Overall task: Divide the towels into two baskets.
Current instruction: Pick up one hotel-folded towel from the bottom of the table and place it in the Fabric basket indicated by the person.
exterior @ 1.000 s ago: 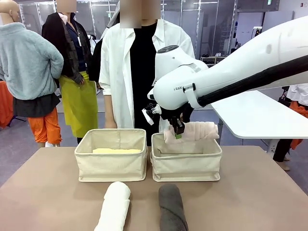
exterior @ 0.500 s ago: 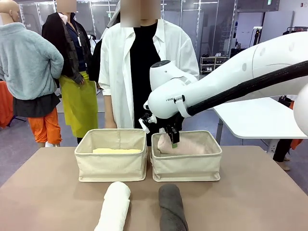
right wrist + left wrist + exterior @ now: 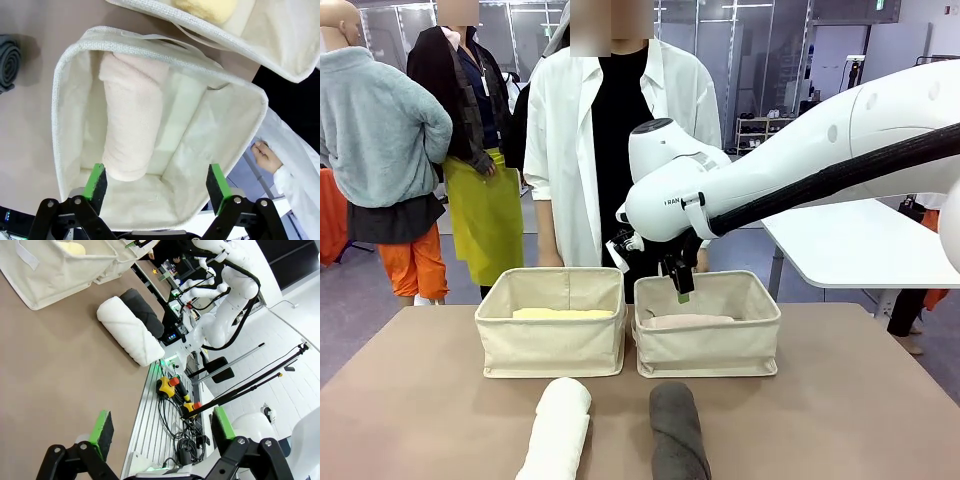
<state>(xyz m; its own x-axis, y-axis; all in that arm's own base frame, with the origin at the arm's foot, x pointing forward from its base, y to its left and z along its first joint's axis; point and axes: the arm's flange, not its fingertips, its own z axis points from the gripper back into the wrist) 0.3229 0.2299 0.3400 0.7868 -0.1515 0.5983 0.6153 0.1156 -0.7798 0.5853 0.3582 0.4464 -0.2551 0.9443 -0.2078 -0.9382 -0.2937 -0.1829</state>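
The right arm reaches across the middle of the brown table [image 3: 410,400], and the right arm's fingers [image 3: 95,182] hang just above the right basket [image 3: 708,352], green pads spread wide with nothing between them. Below them the pale pink towel [image 3: 688,321] lies flat on the bottom of that basket. In the right wrist view it runs along one long wall, with bare cream lining beside it. The left basket [image 3: 550,345] stands just beside the right one, their walls nearly touching, both set towards the far edge of the table. The pale yellow towel [image 3: 563,313] lies low inside the left basket, its top below the rim. Two rolls lie on the bare table near its near edge: the white towel [image 3: 558,430] in front of the left basket and the dark grey towel [image 3: 678,432] in front of the right one. They lie close together but apart, both pointing roughly from the near edge towards the baskets. The left arm's fingers [image 3: 102,432] also stand wide apart and empty, well above the table's edge, well short of the white roll. A person in a white coat [image 3: 560,150] stands at the far edge behind the baskets, one hand [image 3: 265,156] hanging just beyond the right basket's far wall.
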